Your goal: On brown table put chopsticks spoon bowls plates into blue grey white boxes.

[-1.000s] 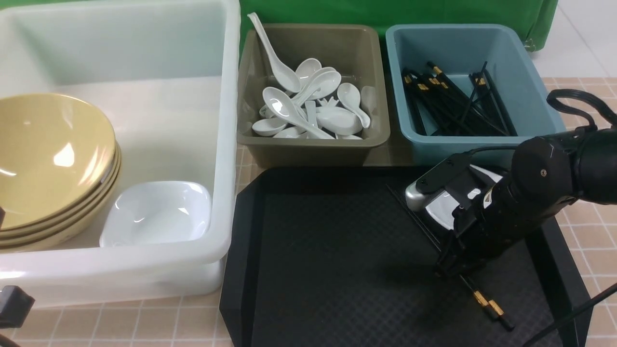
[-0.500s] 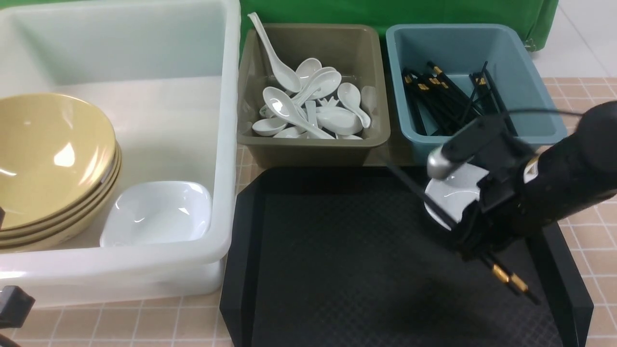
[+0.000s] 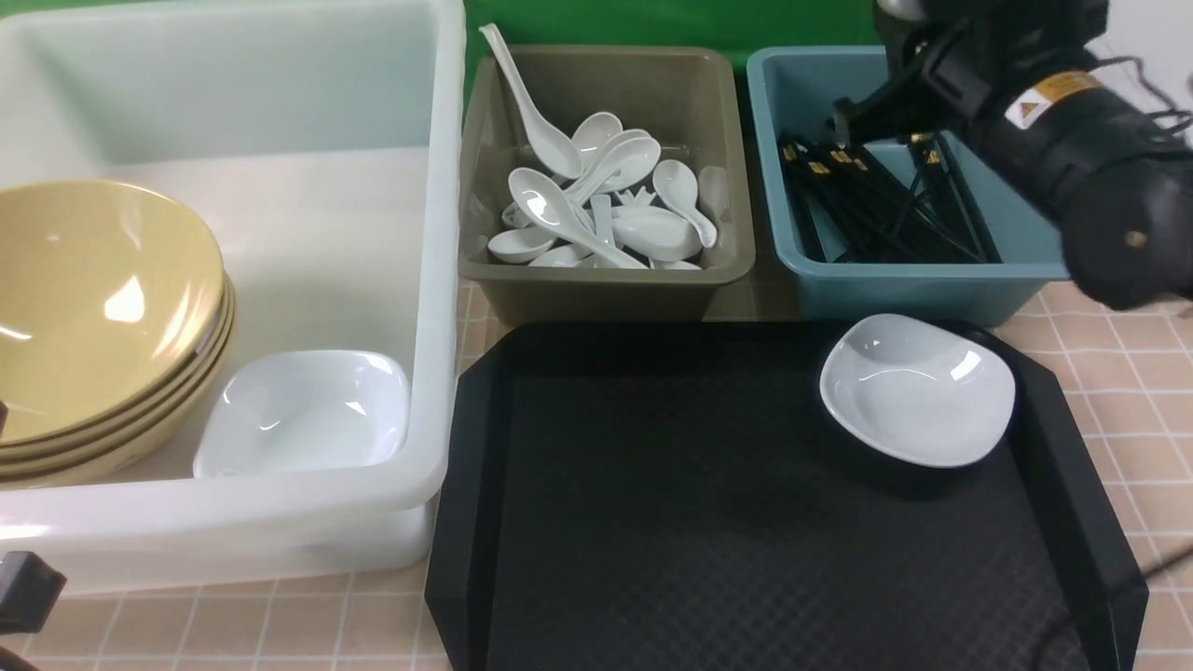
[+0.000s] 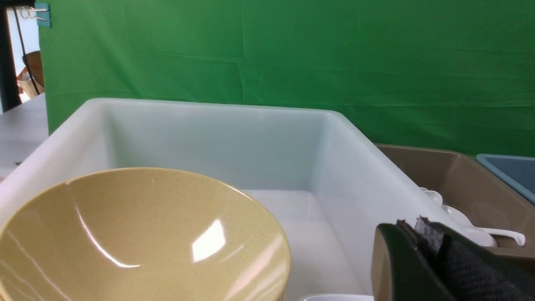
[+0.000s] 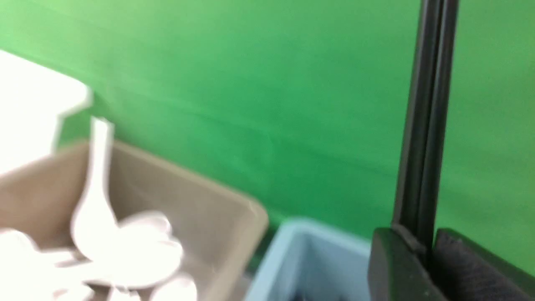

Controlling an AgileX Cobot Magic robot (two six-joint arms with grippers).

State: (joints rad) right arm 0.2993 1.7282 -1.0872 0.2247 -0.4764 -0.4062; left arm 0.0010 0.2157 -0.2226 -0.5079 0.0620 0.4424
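My right gripper hangs above the blue box, shut on a pair of black chopsticks that stand up between its jaws. More chopsticks lie in that box. White spoons fill the grey box. Stacked yellow bowls and a white plate sit in the white box. Another white plate rests on the black tray. My left gripper is shut and empty, just in front of the white box near the bowls.
The black tray lies on the brown table in front of the grey and blue boxes. A green backdrop rises behind the boxes. Part of the left arm shows at the table's near left corner.
My right gripper has lifted the chopsticks off the black tray and carried them back and up over the blue box. The white plate on the tray is now uncovered. The left arm has not moved.
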